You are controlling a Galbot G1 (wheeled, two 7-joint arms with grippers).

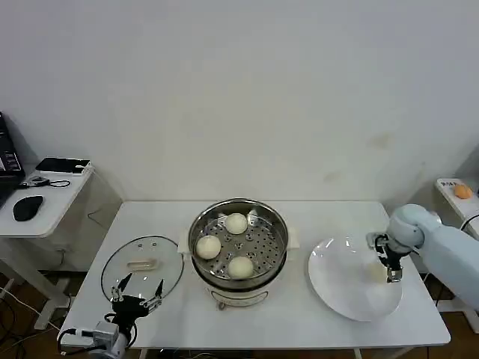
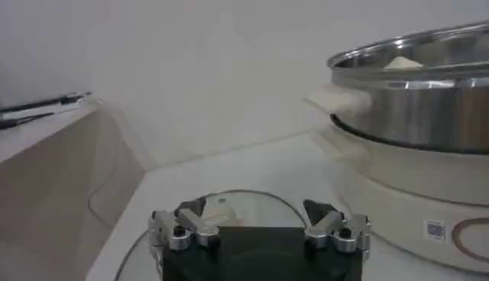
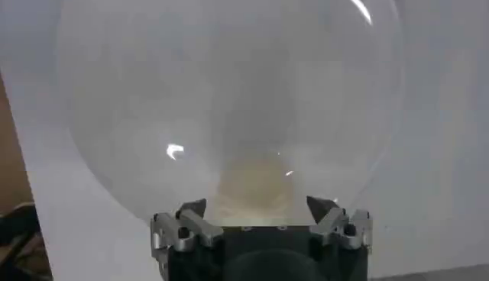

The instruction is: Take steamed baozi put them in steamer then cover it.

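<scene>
Baozi number three inside the steamer [image 1: 238, 250], resting apart from one another on its perforated tray: one [image 1: 236, 223] at the far side, one [image 1: 208, 246] toward the robot's left and one [image 1: 240, 266] at the near side. The steamer stands on the white worktop [image 1: 296, 314] between the two end effectors. The right end effector [image 1: 391, 271] hangs low over the white plate [image 1: 340, 295], at the plate's side farthest from the steamer, fingers wide apart and holding nothing. Straight beneath it lies the fourth baozi [image 3: 256, 187], a pale round shape on the plate between the spread fingertips [image 3: 192, 208] in the right wrist view; whether the fingers touch it cannot be told. The left end effector [image 1: 137, 290] sits at the near edge of the worktop, its fingers also spread wide and empty. The cover [image 1: 142, 263] lies flat on the worktop just beyond this end effector, handle up, beside the steamer on the robot's left. In the left wrist view the cover's glass [image 2: 244, 208] shows just past the open fingertips [image 2: 191, 210], with the steamer's shiny wall [image 2: 428, 107] off to one side.
</scene>
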